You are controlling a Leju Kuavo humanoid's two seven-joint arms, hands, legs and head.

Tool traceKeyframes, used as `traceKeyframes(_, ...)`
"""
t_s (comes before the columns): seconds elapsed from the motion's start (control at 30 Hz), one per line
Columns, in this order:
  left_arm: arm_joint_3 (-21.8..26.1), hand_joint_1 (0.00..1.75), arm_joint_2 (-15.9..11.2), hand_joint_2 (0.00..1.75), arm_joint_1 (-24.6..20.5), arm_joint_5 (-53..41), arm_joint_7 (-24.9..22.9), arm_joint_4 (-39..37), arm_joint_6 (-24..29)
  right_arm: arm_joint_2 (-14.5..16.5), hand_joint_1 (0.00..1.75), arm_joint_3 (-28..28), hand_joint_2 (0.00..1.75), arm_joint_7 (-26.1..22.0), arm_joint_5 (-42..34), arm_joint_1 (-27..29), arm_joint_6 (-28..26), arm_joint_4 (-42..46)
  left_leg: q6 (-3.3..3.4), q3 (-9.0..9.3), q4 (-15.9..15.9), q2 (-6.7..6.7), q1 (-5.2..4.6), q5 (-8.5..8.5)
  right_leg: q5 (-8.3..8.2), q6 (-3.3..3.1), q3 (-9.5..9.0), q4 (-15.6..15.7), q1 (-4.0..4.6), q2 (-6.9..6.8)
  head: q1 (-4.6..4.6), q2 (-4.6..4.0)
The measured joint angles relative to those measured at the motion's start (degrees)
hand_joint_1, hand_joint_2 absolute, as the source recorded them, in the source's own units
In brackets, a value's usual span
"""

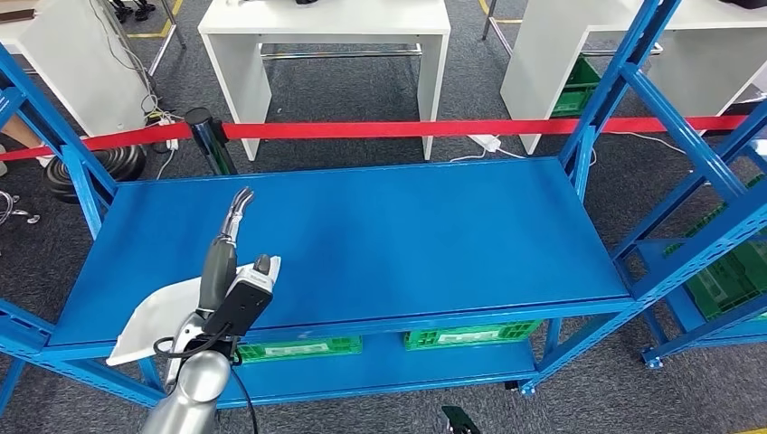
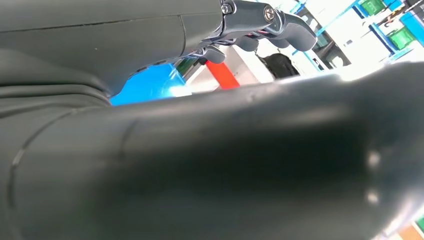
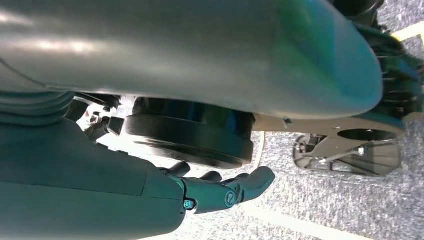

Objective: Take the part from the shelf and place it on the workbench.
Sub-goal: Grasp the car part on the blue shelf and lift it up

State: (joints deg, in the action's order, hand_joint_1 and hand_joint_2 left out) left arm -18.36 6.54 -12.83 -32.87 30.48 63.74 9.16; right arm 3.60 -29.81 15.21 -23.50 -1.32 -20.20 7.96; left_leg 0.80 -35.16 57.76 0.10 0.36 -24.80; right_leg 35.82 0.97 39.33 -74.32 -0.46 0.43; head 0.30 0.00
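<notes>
Left robot hand (image 1: 226,237) at shelf (image 1: 380,244) front edge, white part (image 1: 158,316) under it; whether it's grasped, cannot tell. Right robot hand (image 3: 220,192) hangs unclenched, nothing held. Carry to surface remains.

Left arm (image 1: 194,389) enters head view at lower left, silver forearm rising from bottom edge, black wrist camera block above it. Left hand (image 1: 222,262) reaches up and forward, dark fingers (image 1: 239,206) extended, slightly curved, tips close together near left-centre of frame. Hand is over white part (image 1: 167,312), which lies against its palm side. In left wrist view, finger ends (image 2: 280,25) curl at upper centre. Right hand (image 3: 220,192) hangs low in right wrist view, fingers loosely curled, holding nothing.
</notes>
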Motion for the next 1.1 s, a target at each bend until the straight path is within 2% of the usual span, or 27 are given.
traceKeyframes(0.03, 0.0, 0.0, 0.0, 0.0, 0.05, -0.01, -0.02, -0.01, 0.0, -0.02, 0.0, -0.05, 0.0, -0.01, 0.0, -0.02, 0.01, 0.0, -0.11, -0.29, 0.18, 0.01, 0.04, 0.13, -1.29, 0.1, -1.53, 2.16, -0.15, -0.06, 0.0, 0.0)
traceKeyframes(0.07, 0.0, 0.0, 0.0, 0.0, 0.06, -0.01, -0.03, 0.0, 0.0, -0.04, 0.0, -0.07, 0.0, -0.01, 0.0, -0.06, 0.0, 0.0, -0.28, -0.58, 0.41, 0.0, 0.08, 0.28, -2.92, 0.16, -4.09, 6.14, -0.3, -0.14, 0.0, 0.0)
traceKeyframes(0.13, 0.0, 0.0, -0.02, 0.0, 0.05, -0.01, -0.06, 0.04, 0.01, -0.08, 0.0, -0.1, 0.0, -0.02, 0.0, -0.25, 0.0, 0.0, -0.81, -1.11, 0.84, -0.09, 0.03, 0.62, -4.98, -0.14, -8.29, 13.17, -0.27, -0.12, -0.02, 0.0)
traceKeyframes(0.17, -0.01, 0.0, -0.02, 0.0, 0.03, -0.01, -0.07, 0.07, 0.01, -0.08, 0.0, -0.1, 0.0, -0.02, 0.0, -0.35, 0.02, 0.0, -1.18, -1.31, 1.02, -0.13, -0.01, 0.84, -5.26, -0.48, -9.16, 14.99, -0.17, -0.03, -0.01, 0.0)
traceKeyframes(0.27, -0.02, 0.0, -0.05, 0.0, 0.02, -0.02, -0.17, 0.11, 0.0, -0.07, 0.0, -0.11, 0.0, -0.01, -0.01, -0.45, 0.23, 0.0, -2.41, -1.72, 0.97, -0.21, 0.0, 1.59, -5.93, -1.8, -8.43, 15.53, -0.05, 0.12, -0.04, 0.0)
traceKeyframes(0.3, -0.02, 0.0, -0.08, 0.0, 0.02, -0.02, -0.27, 0.13, 0.0, -0.06, 0.0, -0.11, 0.0, 0.0, -0.03, -0.47, 0.33, 0.0, -2.77, -2.12, 1.41, -0.22, 0.06, 0.93, -6.42, -2.25, -8.06, 15.56, -0.12, 0.06, -0.08, 0.0)
traceKeyframes(0.33, -0.02, 0.0, -0.11, 0.0, 0.02, -0.02, -0.39, 0.14, 0.0, -0.05, 0.0, -0.11, 0.0, 0.0, -0.07, -0.5, 0.42, 0.0, -3.07, -2.74, 2.78, -0.23, 0.13, -0.67, -6.96, -2.68, -7.62, 15.67, -0.2, -0.03, -0.14, 0.0)
traceKeyframes(0.37, -0.02, 0.0, -0.13, 0.0, 0.01, -0.02, -0.52, 0.15, 0.0, -0.03, 0.0, -0.11, 0.0, 0.0, -0.11, -0.55, 0.52, 0.0, -3.31, -3.62, 5.33, -0.22, 0.2, -3.16, -7.5, -2.99, -7.1, 15.7, -0.24, -0.12, -0.22, 0.0)
traceKeyframes(0.43, -0.02, 0.0, -0.13, 0.0, 0.04, -0.09, -0.77, 0.16, 0.0, -0.01, 0.0, -0.11, 0.0, 0.0, -0.17, -0.58, 0.73, 0.0, -3.69, -5.61, 12.77, -0.21, 0.22, -8.4, -8.55, -3.22, -5.77, 15.67, -0.18, -0.19, -0.38, 0.0)
traceKeyframes(0.47, -0.02, 0.0, -0.14, 0.0, 0.08, -0.13, -0.84, 0.16, 0.0, 0.01, 0.0, -0.11, 0.0, 0.0, -0.19, -0.57, 0.8, 0.0, -3.79, -6.07, 15.86, -0.21, 0.22, -9.77, -9.08, -3.2, -5.03, 15.62, -0.13, -0.23, -0.38, 0.0)
traceKeyframes(0.5, -0.02, 0.0, -0.14, 0.0, 0.12, -0.16, -0.89, 0.16, 0.0, 0.01, 0.0, -0.11, 0.0, 0.0, -0.2, -0.56, 0.84, 0.0, -3.78, -5.69, 17.27, -0.21, 0.21, -9.92, -9.62, -3.15, -4.3, 15.57, -0.1, -0.26, -0.39, 0.0)
traceKeyframes(0.53, -0.02, 0.0, -0.14, 0.0, 0.14, -0.17, -0.91, 0.16, 0.0, 0.01, 0.0, -0.11, 0.0, 0.0, -0.2, -0.56, 0.84, 0.0, -3.69, -4.27, 16.53, -0.21, 0.21, -9.03, -10.12, -3.06, -3.6, 15.51, -0.07, -0.28, -0.39, 0.0)
traceKeyframes(0.57, -0.02, 0.0, -0.14, 0.0, 0.13, -0.17, -0.93, 0.19, 0.0, 0.01, 0.0, -0.11, 0.0, 0.0, -0.2, -0.56, 0.84, 0.0, -3.49, -1.72, 13.62, -0.22, 0.2, -7.62, -10.63, -2.94, -2.94, 15.43, -0.06, -0.28, -0.39, 0.0)
traceKeyframes(0.6, -0.02, 0.0, -0.14, 0.0, 0.08, -0.18, -0.93, 0.26, 0.0, 0.02, 0.0, -0.11, 0.0, 0.0, -0.21, -0.56, 0.84, 0.0, -3.21, 1.5, 9.33, -0.25, 0.16, -6.7, -11.1, -2.76, -2.41, 15.35, -0.04, -0.26, -0.39, 0.0)
traceKeyframes(0.63, -0.02, 0.0, -0.13, 0.0, 0.02, -0.19, -0.92, 0.37, 0.0, 0.03, 0.0, -0.11, 0.0, 0.0, -0.21, -0.57, 0.84, 0.0, -2.93, 4.51, 5.02, -0.29, 0.04, -6.34, -11.56, -2.5, -1.99, 15.27, 0.0, -0.23, -0.37, 0.0)
traceKeyframes(0.67, -0.02, 0.0, -0.13, 0.0, -0.02, -0.19, -0.91, 0.48, 0.0, 0.04, 0.0, -0.11, 0.0, 0.0, -0.22, -0.57, 0.84, 0.0, -2.65, 6.59, 1.81, -0.33, -0.11, -6.28, -12.04, -2.19, -1.78, 15.31, 0.02, -0.21, -0.33, 0.0)
traceKeyframes(0.7, -0.02, 0.0, -0.13, 0.0, -0.07, -0.2, -0.9, 0.56, 0.0, 0.05, 0.0, -0.11, 0.0, 0.0, -0.21, -0.57, 0.84, 0.0, -2.38, 7.53, 0.02, -0.37, -0.29, -6.53, -12.51, -1.84, -1.68, 15.41, 0.01, -0.2, -0.4, 0.0)
traceKeyframes(0.77, -0.02, 0.0, -0.11, 0.0, -0.1, -0.22, -0.91, 0.62, 0.0, 0.06, 0.0, -0.11, 0.0, 0.0, -0.22, -0.56, 0.84, -0.01, -1.61, 7.1, -0.62, -0.33, -0.38, -5.92, -13.46, -1.07, -1.6, 15.87, -0.09, -0.18, -0.54, 0.0)
traceKeyframes(0.8, -0.02, 0.0, -0.09, 0.0, -0.15, -0.28, -0.96, 0.63, 0.0, 0.06, 0.0, -0.11, 0.0, 0.0, -0.23, -0.53, 0.86, -0.01, -1.11, 6.74, -0.87, -0.26, -0.29, -5.47, -13.32, -0.7, -1.35, 15.78, -0.13, -0.18, -0.6, 0.0)
traceKeyframes(0.83, -0.02, 0.0, -0.06, 0.0, -0.18, -0.41, -1.02, 0.64, 0.01, 0.08, 0.0, -0.11, 0.0, 0.0, -0.26, -0.51, 0.9, -0.02, -0.55, 6.29, -1.1, -0.17, -0.15, -4.9, -12.2, -0.34, -0.86, 14.95, -0.14, -0.18, -0.47, 0.0)
traceKeyframes(0.87, -0.02, 0.0, -0.03, 0.0, -0.2, -0.61, -1.13, 0.65, 0.04, 0.1, 0.0, -0.11, 0.0, 0.0, -0.29, -0.51, 0.94, -0.02, -0.13, 5.82, -1.31, -0.08, 0.0, -4.28, -10.14, -0.03, -0.06, 13.04, -0.14, -0.18, -0.33, 0.0)
traceKeyframes(0.93, -0.01, 0.0, -0.02, 0.0, -0.18, -1.07, -1.73, 0.61, 0.46, 0.15, 0.0, -0.11, 0.0, 0.0, -0.33, -0.56, 1.04, -0.02, 0.25, 4.67, -1.27, 0.04, -0.05, -3.18, -4.91, 0.48, 2.03, 6.32, -0.18, -0.19, -0.06, 0.0)
traceKeyframes(0.97, 0.0, 0.0, -0.03, 0.0, -0.15, -1.33, -2.19, 0.53, 0.87, 0.16, 0.0, -0.11, 0.0, 0.0, -0.33, -0.58, 1.1, -0.02, 0.23, 4.05, -1.19, 0.11, -0.08, -2.66, -3.44, 0.65, 2.79, 2.89, -0.18, -0.2, -0.03, 0.0)
traceKeyframes(1.0, 0.02, 0.0, -0.03, 0.0, -0.14, -1.6, -2.71, 0.42, 1.45, 0.16, 0.0, -0.11, 0.0, 0.0, -0.33, -0.59, 1.19, -0.02, 0.2, 3.37, -1.06, 0.16, -0.11, -2.2, -3.14, 0.75, 2.89, 0.76, -0.17, -0.2, -0.03, 0.0)
traceKeyframes(1.03, 0.04, 0.0, -0.04, 0.0, -0.15, -1.85, -3.17, 0.3, 2.04, 0.17, 0.0, -0.11, 0.0, 0.0, -0.34, -0.57, 1.31, -0.02, 0.14, 2.73, -0.88, 0.19, -0.12, -1.81, -3.9, 0.76, 1.94, 0.64, -0.17, -0.2, -0.02, 0.0)
traceKeyframes(1.07, 0.09, 0.0, -0.04, 0.0, -0.16, -2.04, -3.53, 0.21, 2.59, 0.17, 0.0, -0.11, 0.0, 0.0, -0.34, -0.55, 1.4, -0.02, 0.02, 2.16, -0.65, 0.2, -0.12, -1.51, -5.18, 0.68, -0.15, 2.84, -0.18, -0.2, -0.02, 0.0)
traceKeyframes(1.1, 0.19, 0.0, -0.04, 0.0, -0.2, -2.15, -3.81, 0.15, 3.08, 0.18, 0.0, -0.11, 0.0, 0.0, -0.33, -0.55, 1.5, -0.02, -0.13, 1.72, -0.36, 0.2, -0.11, -1.3, -6.17, 0.5, -3.12, 6.86, -0.17, -0.21, -0.02, 0.0)
